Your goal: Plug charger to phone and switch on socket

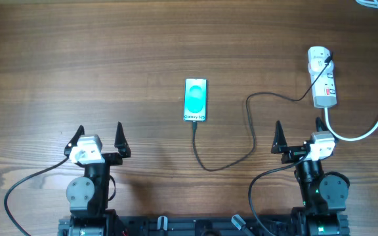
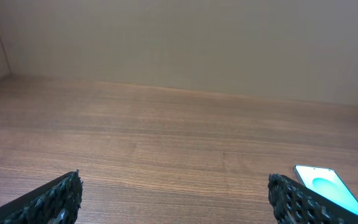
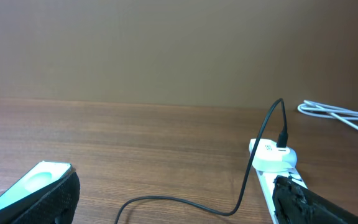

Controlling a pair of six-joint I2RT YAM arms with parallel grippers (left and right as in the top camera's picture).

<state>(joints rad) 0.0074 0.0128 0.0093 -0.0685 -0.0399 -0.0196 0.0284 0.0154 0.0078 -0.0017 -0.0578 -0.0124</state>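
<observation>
Knobbly black left fingers [image 2: 55, 199], rectangular phone [image 1: 195, 99], thin charger [image 1: 205, 168], woodgrain table [image 1: 77, 59]

- Brown wood grain in long streaks on the desk [image 1: 110, 52]; smooth, matt, only a faint sheen.
- Glossy, glass-like cyan screen on the phone [image 1: 195, 99], inside a pale smooth rim.
- Smooth white plastic on the socket [image 1: 322, 85], slightly shiny, with red printed markings.
- Matt black, rubbery-looking sheath on the thin charger [image 1: 252, 141].
- Thicker, smooth pale sheath on the white lead [image 1: 356, 138].
- Matt black fingers on the left hand [image 1: 99, 134] and right hand [image 1: 298, 131], white plastic housing behind; pads [image 2: 58, 198] rough and knobbly close up.
- Plain, matt beige on the wall [image 2: 179, 43].
</observation>
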